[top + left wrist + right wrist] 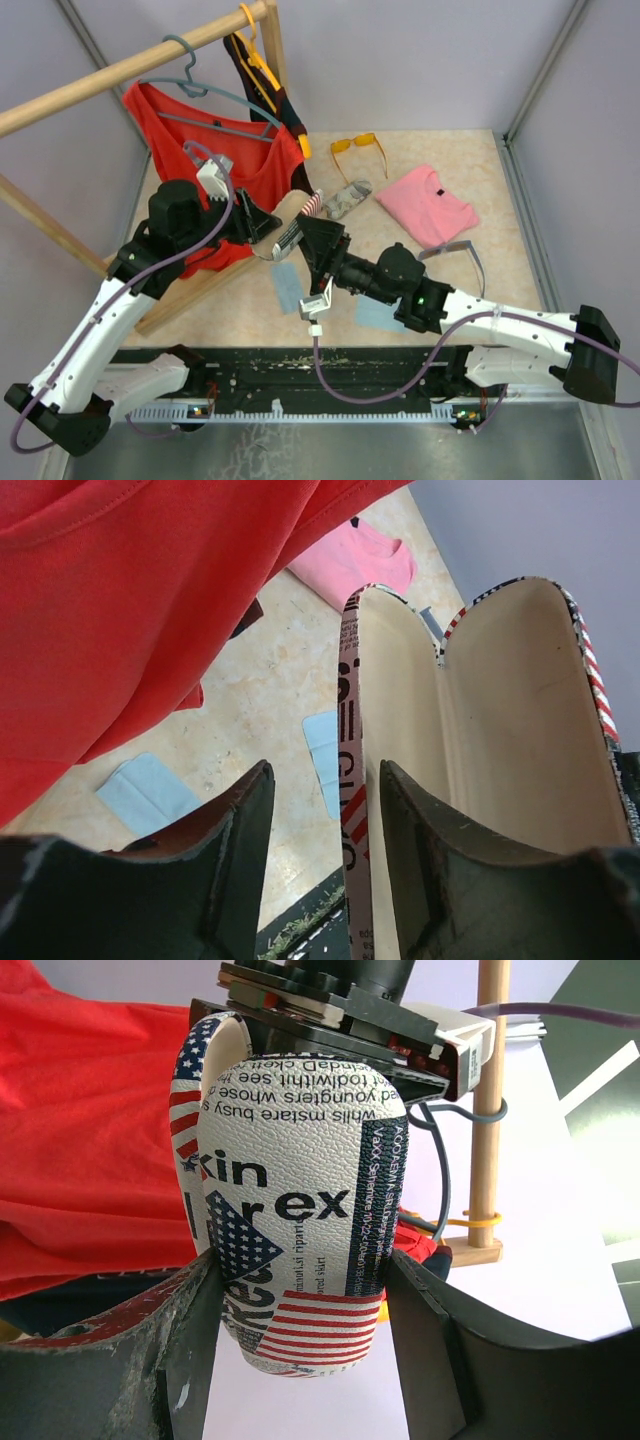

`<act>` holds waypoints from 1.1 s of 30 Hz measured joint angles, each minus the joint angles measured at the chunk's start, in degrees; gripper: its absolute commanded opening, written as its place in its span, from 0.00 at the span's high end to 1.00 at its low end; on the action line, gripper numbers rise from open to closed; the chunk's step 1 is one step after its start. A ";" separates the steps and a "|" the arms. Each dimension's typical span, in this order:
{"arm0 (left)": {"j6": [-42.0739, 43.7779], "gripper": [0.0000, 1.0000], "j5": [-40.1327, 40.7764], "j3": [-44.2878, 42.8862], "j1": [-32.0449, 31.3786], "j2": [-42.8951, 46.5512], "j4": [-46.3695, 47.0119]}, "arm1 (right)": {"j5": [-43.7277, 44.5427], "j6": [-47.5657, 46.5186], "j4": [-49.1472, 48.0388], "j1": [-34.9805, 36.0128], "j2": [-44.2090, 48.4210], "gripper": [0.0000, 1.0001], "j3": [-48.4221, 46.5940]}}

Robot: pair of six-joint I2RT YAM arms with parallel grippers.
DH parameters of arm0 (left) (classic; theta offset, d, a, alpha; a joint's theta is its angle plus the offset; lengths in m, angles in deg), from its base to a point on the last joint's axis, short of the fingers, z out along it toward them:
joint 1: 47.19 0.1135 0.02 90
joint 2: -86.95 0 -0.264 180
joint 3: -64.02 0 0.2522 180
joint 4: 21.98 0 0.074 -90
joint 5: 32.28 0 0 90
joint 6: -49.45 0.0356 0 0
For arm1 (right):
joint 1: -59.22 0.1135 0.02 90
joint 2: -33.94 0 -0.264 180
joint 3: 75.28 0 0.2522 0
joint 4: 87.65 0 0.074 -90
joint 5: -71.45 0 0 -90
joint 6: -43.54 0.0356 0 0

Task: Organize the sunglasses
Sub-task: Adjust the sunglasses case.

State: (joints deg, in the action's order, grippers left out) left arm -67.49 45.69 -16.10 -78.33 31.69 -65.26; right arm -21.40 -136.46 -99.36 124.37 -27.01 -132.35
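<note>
Sunglasses in two pairs lie on the mottled beige table (505, 185) in the top view. The orange-yellow pair (358, 147) sits at the far side with its thin arms unfolded. The greyish-lilac pair (468, 247) lies just beside the right arm, near a soft pink garment (428, 205). A second case (347, 200) rests between that garment and a red shirt (225, 170) on a grey hanger. Both arms meet mid-table at a printed glasses case (288, 238), the left gripper (264, 224) on one side and the right gripper (306, 234) on the other. Two flat light-blue cloths (287, 285) lie below them.

From the left wrist, the glasses case (500, 710) gapes open, its rounded shells lined in smooth cream. The left gripper (325, 770) straddles one shell's wall with its jaws parted. One of its fingers (240, 830) stands clear outside, floor showing in the gap.

From the right wrist, the case (290, 1190) shows pebbled, leather-like skin with newsprint lettering and flag stripes. The right gripper (300, 1265) clasps it, its scuffed black fingers (190, 1330) pressed to either side. The left gripper (330, 1000) sits at its top.
</note>
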 measured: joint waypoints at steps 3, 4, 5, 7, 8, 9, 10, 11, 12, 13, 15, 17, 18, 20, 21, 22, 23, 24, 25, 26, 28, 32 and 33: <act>-0.07 0.63 -0.13 0.17 0.00 0.00 0.07 | 0.02 0.02 -0.28 0.00 0.00 1.00 -0.07; 0.00 0.66 -0.20 0.24 0.00 0.04 0.11 | 0.02 0.02 -0.28 0.00 -0.11 1.00 -0.20; -0.04 0.71 -0.26 0.33 0.00 0.11 0.26 | 0.04 0.02 -0.31 0.00 -0.31 1.00 -0.37; -0.13 0.81 -0.31 0.35 0.00 0.22 0.48 | 0.11 0.00 -0.13 0.04 -0.72 1.00 -0.66; -0.07 0.85 -0.44 0.35 0.00 0.31 0.61 | 0.13 0.02 -0.15 0.07 -0.85 1.00 -0.72; -0.04 0.89 -0.48 0.35 0.00 0.37 0.76 | 0.15 0.02 -0.04 0.09 -0.90 0.95 -0.72; -0.09 0.93 -0.48 0.35 0.00 0.46 0.87 | 0.15 0.00 0.02 0.11 -0.96 0.90 -0.72; -0.13 0.97 -0.48 0.35 0.00 0.52 0.85 | 0.11 -0.04 0.00 0.13 -1.07 0.80 -0.76; -0.11 0.99 -0.48 0.37 0.00 0.57 0.81 | 0.13 -0.04 0.02 0.28 -1.09 0.64 -0.76; -0.09 1.00 -0.46 0.42 -0.02 0.57 0.79 | 0.20 -0.07 0.22 0.37 -1.11 0.48 -0.85; -0.11 1.00 -0.44 0.42 -0.02 0.59 0.81 | 0.22 0.02 0.85 0.37 -1.11 0.30 -1.29; -0.11 1.00 -0.42 0.42 0.00 0.63 0.81 | 0.22 0.37 1.90 0.37 -1.11 0.16 -1.86; -0.04 1.00 -0.35 0.42 0.00 0.68 0.79 | 0.22 0.59 2.23 0.37 -1.11 0.14 -1.99; 0.02 1.00 0.02 0.42 0.00 0.68 0.63 | 0.20 1.03 2.95 0.37 -1.11 0.08 -2.25; 0.07 1.00 0.24 0.42 0.00 0.68 0.59 | 0.17 1.22 3.21 0.37 -1.11 0.07 -2.27; 0.20 1.00 0.50 0.42 0.00 0.68 0.57 | 0.15 1.55 3.65 0.37 -1.11 0.07 -2.29; 0.24 1.00 0.68 0.42 0.00 0.68 0.57 | 0.13 1.77 4.28 0.37 -1.11 0.06 -2.36; 0.44 1.00 0.90 0.42 0.00 0.68 0.55 | 0.13 1.92 4.68 0.37 -1.09 0.06 -2.38; 0.76 1.00 1.14 0.42 0.00 0.63 0.48 | 0.09 2.21 5.55 0.37 -1.05 0.05 -2.47; 1.14 1.00 1.49 0.42 0.00 0.61 0.44 | 0.04 2.54 6.10 0.37 -0.96 0.05 -2.47; 2.10 1.00 2.47 0.39 0.00 0.48 0.37 | -0.07 3.32 7.58 0.37 -0.48 0.05 -2.45; 5.20 1.00 4.57 0.39 0.00 0.20 0.48 | -0.52 8.33 7.72 0.39 3.08 0.06 -0.98; 6.34 1.00 4.96 0.42 0.00 0.20 0.70 | -0.42 11.26 6.82 0.46 4.92 0.07 0.26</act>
State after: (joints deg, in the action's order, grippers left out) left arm -61.16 50.65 -15.69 -78.33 31.89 -64.56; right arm -21.82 -125.20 -92.54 124.82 -22.09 -132.09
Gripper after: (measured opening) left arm 0.049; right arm 0.946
